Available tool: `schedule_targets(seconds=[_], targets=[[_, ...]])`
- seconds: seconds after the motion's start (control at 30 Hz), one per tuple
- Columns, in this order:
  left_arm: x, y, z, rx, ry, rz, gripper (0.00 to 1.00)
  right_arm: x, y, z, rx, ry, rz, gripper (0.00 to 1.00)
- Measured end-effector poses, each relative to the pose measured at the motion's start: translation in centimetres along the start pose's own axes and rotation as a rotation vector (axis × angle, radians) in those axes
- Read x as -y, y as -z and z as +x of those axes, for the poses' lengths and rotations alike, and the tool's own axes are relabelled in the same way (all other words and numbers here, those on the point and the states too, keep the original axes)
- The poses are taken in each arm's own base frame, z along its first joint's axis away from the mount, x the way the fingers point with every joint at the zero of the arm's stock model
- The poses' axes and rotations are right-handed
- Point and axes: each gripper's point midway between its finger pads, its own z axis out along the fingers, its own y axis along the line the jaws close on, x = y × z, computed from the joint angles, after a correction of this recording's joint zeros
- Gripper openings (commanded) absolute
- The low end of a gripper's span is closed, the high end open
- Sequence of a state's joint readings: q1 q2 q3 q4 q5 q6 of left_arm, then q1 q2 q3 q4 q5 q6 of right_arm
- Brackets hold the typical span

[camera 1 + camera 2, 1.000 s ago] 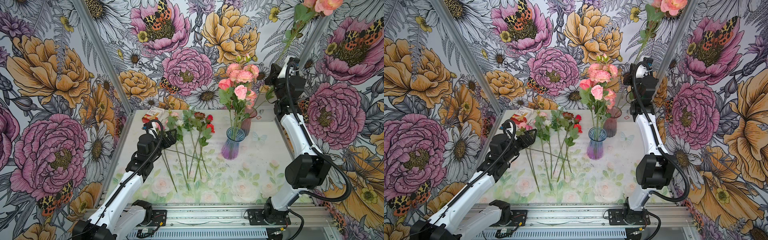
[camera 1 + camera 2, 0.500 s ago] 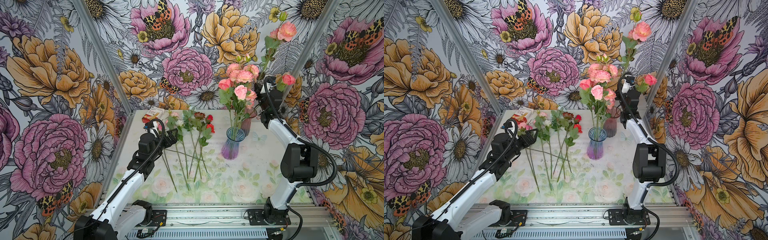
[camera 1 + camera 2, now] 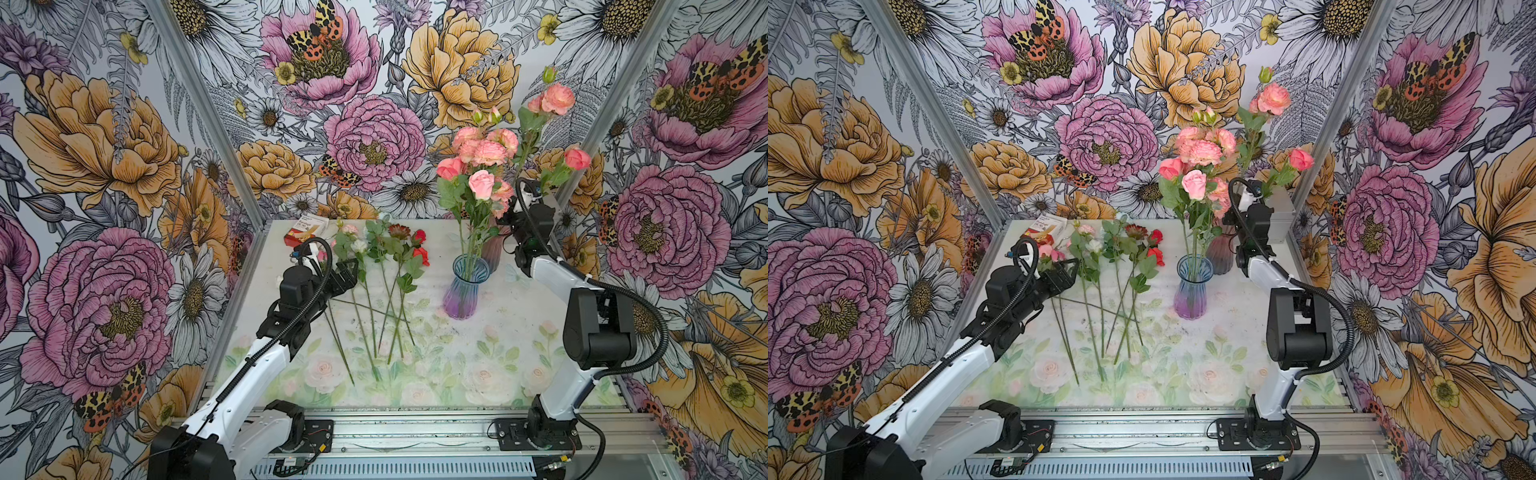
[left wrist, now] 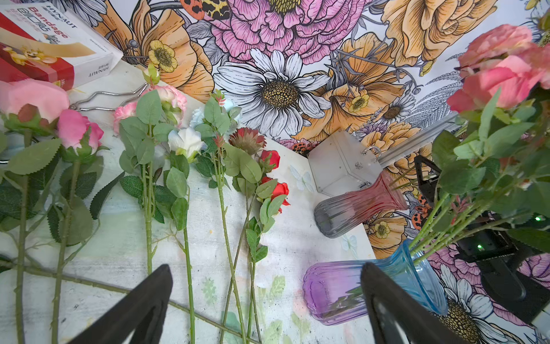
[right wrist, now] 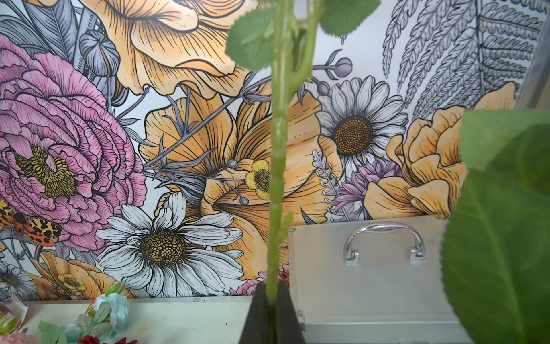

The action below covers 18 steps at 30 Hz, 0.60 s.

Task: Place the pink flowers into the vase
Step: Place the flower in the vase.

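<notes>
Up beside the bouquet (image 3: 482,166), your right hand (image 5: 272,295) is pinched tight on a pink flower stem (image 5: 278,149); left hand (image 4: 265,268) hangs wide open, empty. Lowering it, its leaves (image 5: 503,238) could snag the bouquet and tip the vase (image 3: 462,286).

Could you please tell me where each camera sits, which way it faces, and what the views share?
Top views: high in front, looking down at the table; left arm and right arm show.
Left wrist: well above the table, facing stems and blue vase; open left gripper shows.
Right wrist: aloft, facing the back wall and silver case; right gripper shut on a pink flower stem.
Shared: both wrist views show the silver case.
</notes>
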<state>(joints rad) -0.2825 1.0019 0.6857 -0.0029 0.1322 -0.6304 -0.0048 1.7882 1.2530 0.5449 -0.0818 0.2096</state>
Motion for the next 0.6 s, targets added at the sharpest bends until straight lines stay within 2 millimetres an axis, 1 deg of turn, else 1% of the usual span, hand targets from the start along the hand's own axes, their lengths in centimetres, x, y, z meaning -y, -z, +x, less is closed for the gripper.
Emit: schedule_targets(seconds=[0.13, 0.23, 0.3, 0.37, 0.5, 0.6], targets=[[0.3, 0.1, 0.1, -0.003, -0.003, 0.008, 0.99, 0.1, 0.4, 0.1, 0.005, 0.001, 0.006, 0.25], [0.5, 0.4, 0.0, 0.001, -0.004, 0.013, 0.99, 0.1, 0.7, 0.2, 0.001, 0.001, 0.01, 0.42], [0.6, 0.6, 0.0, 0.002, -0.005, 0.014, 0.99, 0.1, 0.8, 0.0, 0.004, -0.002, 0.01, 0.49], [0.6, 0.8, 0.1, -0.001, -0.004, 0.011, 0.99, 0.1, 0.9, -0.3, 0.009, 0.001, 0.012, 0.6], [0.1, 0.9, 0.5, -0.021, -0.001, -0.012, 0.99, -0.1, 1.8, -1.4, 0.022, -0.002, 0.013, 0.76], [-0.2, 1.1, 0.9, -0.036, 0.0, -0.031, 0.99, -0.5, 2.5, -2.7, 0.037, 0.006, 0.014, 0.82]])
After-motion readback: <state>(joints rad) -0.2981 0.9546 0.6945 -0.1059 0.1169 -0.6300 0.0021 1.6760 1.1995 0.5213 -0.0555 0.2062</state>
